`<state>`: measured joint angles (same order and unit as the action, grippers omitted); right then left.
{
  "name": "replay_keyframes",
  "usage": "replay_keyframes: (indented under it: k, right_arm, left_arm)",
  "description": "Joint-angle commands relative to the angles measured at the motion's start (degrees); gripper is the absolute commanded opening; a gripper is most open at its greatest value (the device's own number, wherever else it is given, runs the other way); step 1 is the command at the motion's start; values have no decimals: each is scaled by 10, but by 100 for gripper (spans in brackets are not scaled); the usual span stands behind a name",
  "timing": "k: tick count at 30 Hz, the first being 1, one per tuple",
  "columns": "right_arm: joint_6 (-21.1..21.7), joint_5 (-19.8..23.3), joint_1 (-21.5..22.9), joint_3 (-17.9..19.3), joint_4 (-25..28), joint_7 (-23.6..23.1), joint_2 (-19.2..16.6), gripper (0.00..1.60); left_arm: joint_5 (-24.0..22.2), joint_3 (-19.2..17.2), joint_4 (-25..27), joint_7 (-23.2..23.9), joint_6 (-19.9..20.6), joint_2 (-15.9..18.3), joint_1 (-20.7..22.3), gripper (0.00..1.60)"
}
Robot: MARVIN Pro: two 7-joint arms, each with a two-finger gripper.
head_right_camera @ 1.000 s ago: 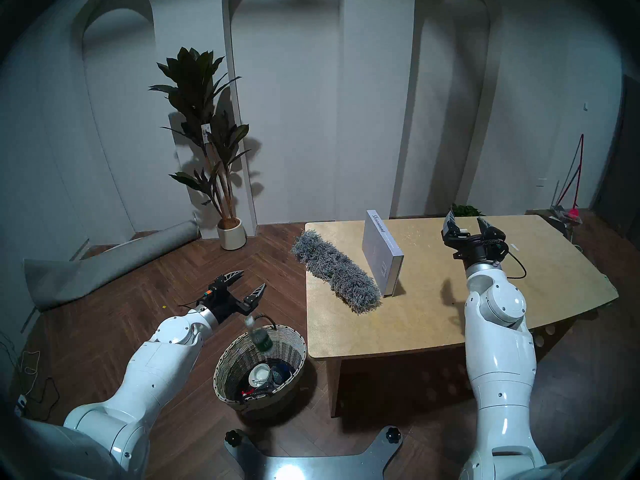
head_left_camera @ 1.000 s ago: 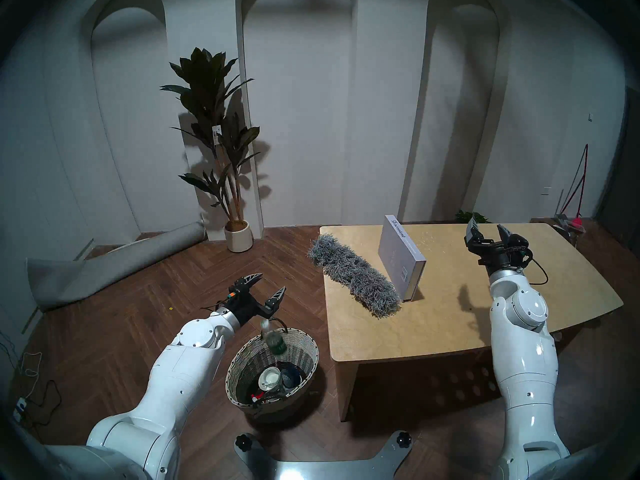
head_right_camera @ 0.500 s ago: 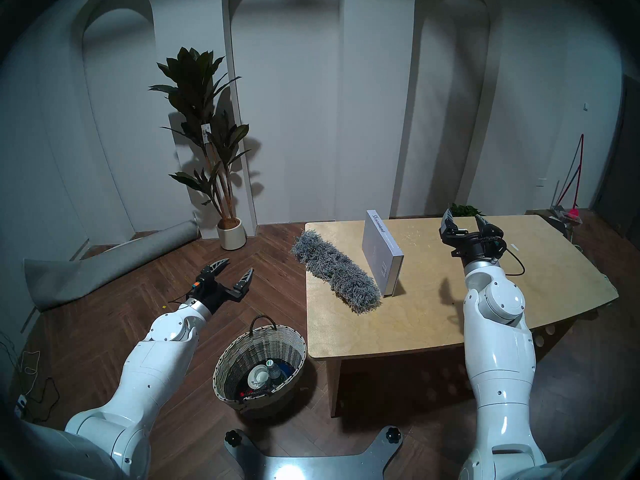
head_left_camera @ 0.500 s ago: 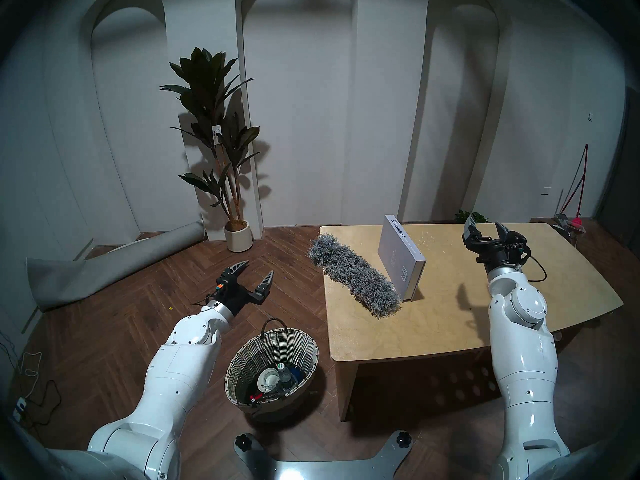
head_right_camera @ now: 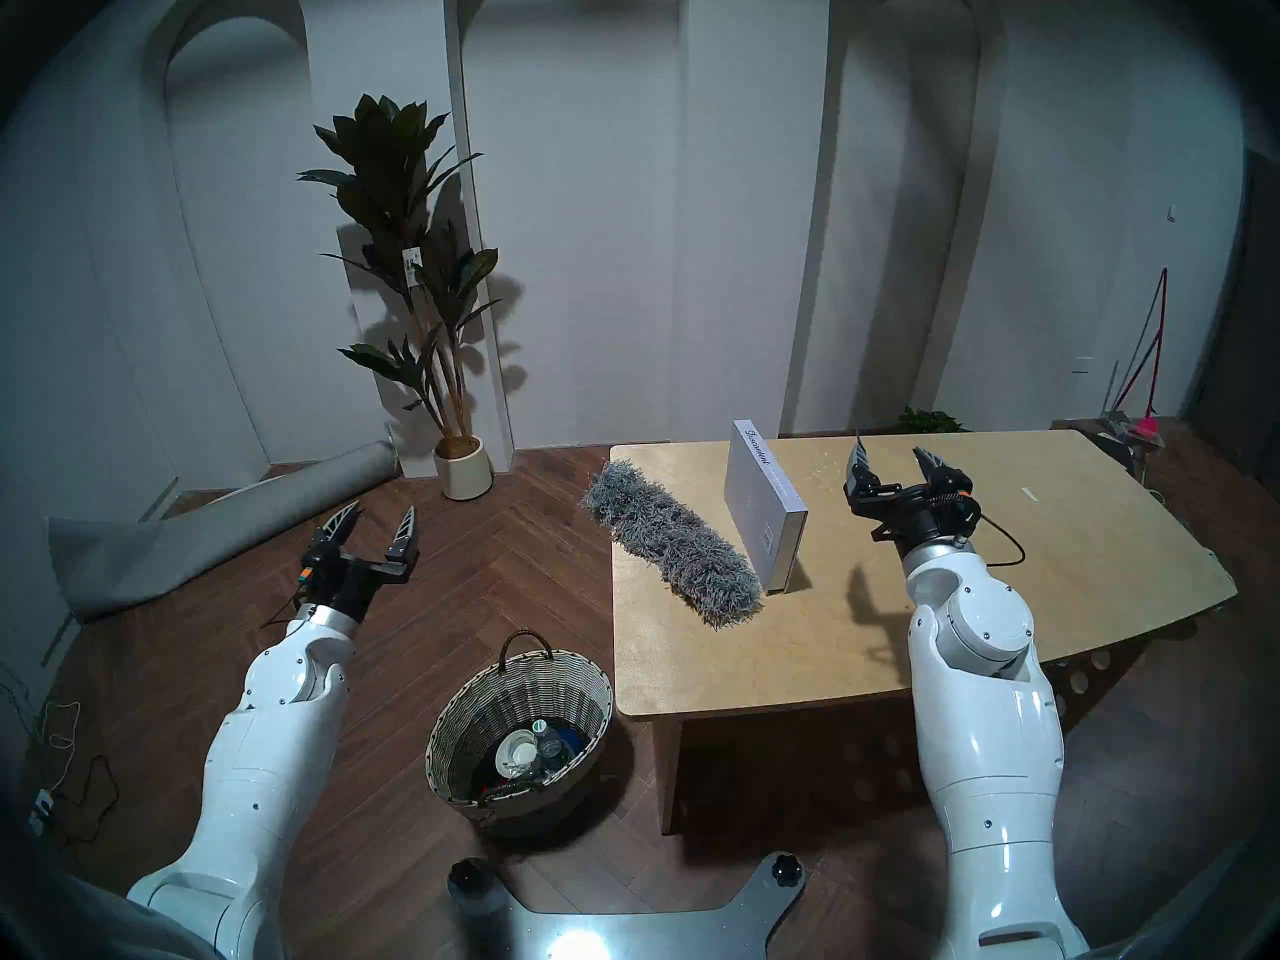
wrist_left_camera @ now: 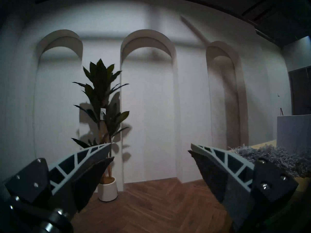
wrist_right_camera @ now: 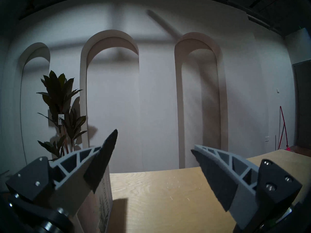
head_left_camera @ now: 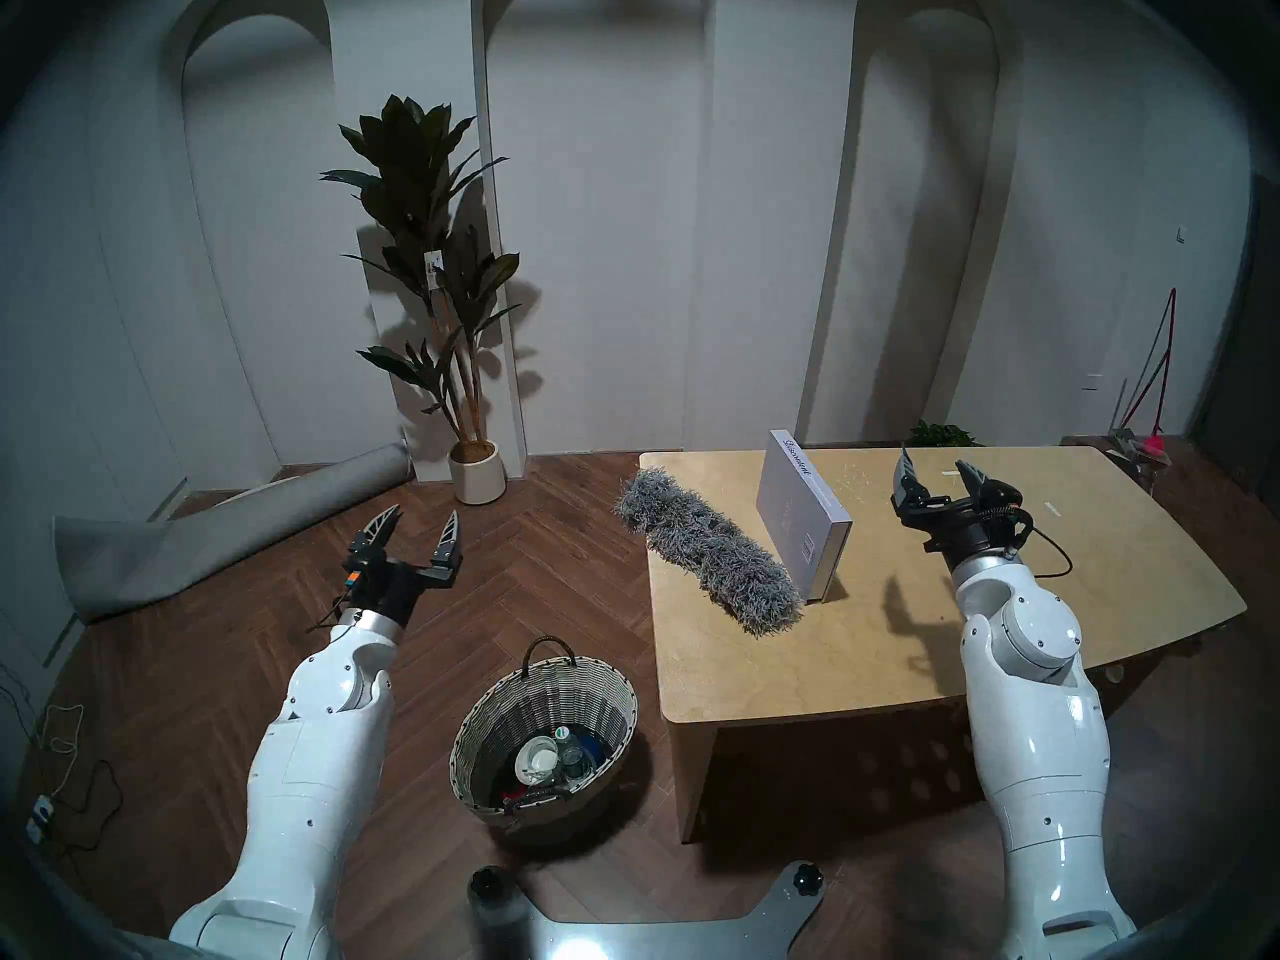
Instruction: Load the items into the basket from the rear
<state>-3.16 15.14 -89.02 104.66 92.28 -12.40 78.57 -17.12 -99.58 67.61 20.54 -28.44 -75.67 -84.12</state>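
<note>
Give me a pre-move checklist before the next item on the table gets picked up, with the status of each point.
1. Bottle inside the basket: ok.
2. Left hand open, empty, off to the basket's left: ok.
3. Right hand open, empty, over the table: ok.
4. Book on its edge, reachable beside the right hand: ok.
5. Duster head against the book; whether lifting the book drags it: cannot tell.
6. Room in the basket for the book: cannot tell.
</note>
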Motion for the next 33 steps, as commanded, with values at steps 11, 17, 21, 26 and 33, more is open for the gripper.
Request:
replay_keyframes:
  k: [11, 17, 21, 26, 33]
  right_arm:
    - [-11, 5, -36, -28, 58, 1, 40, 160]
    - [-14, -2, -20, -41, 31, 14, 47, 160]
    - [-22, -8, -2, -56, 0, 29, 55, 160]
    - [-34, -19, 13, -68, -26, 37, 59, 160]
    - [-55, -19, 32, -73, -47, 40, 62, 160]
  left_arm:
    - [-10, -42, 138, -42, -21, -25, -106, 160]
    - [-3, -50, 178, -62, -13, -35, -133, 160]
    - [10, -53, 217, -80, 5, -44, -159, 160]
    - [22, -55, 248, -96, 27, -52, -176, 160]
    - [42, -57, 305, -125, 73, -66, -202, 160]
